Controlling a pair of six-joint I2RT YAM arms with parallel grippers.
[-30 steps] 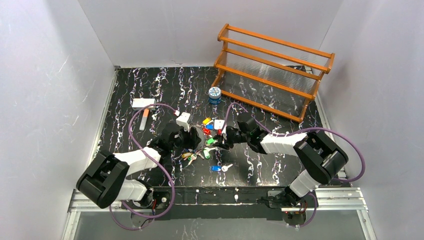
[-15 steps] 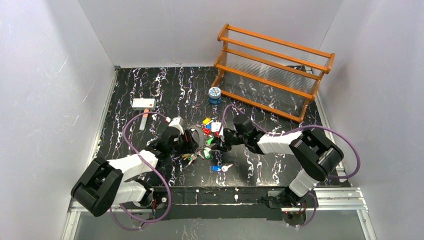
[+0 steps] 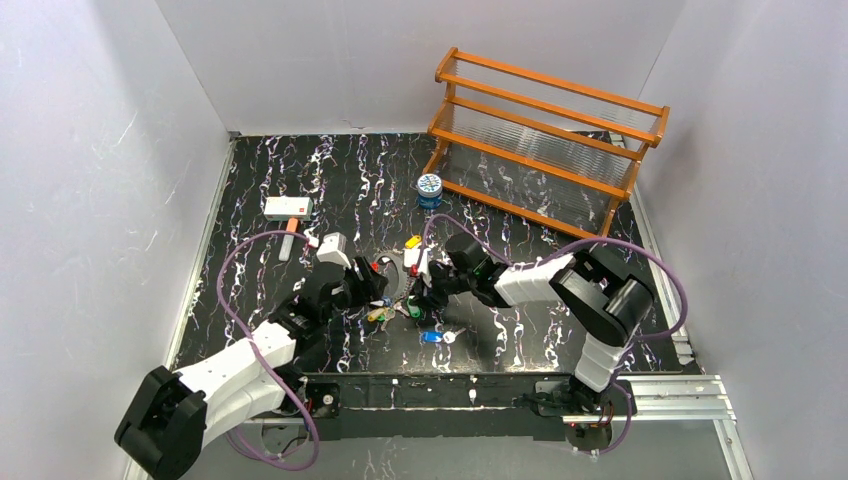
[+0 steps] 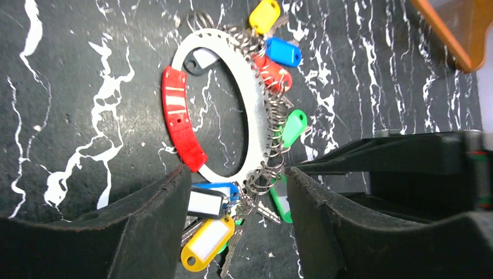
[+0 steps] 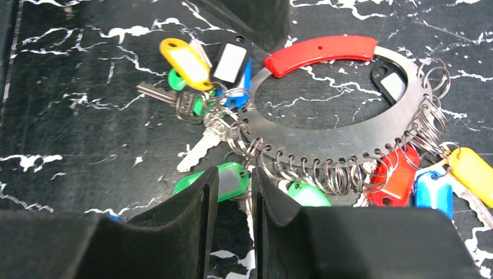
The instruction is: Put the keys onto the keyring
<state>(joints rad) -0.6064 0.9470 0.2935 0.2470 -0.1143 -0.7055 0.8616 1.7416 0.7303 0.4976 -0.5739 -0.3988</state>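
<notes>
keyring: stiff, thin, flat on surface; red grip likely best hold
keys: light, loose, slippery
left jaws: open, above table, short of keyring
right jaws: nearly closed; grip cannot be told

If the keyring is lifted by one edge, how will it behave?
The keyring looks like a flat metal band, so it would probably hold stiff. Its keys hang on small loose rings, so they would likely dangle and swing. Lying flat, it seems unlikely to roll.
</notes>
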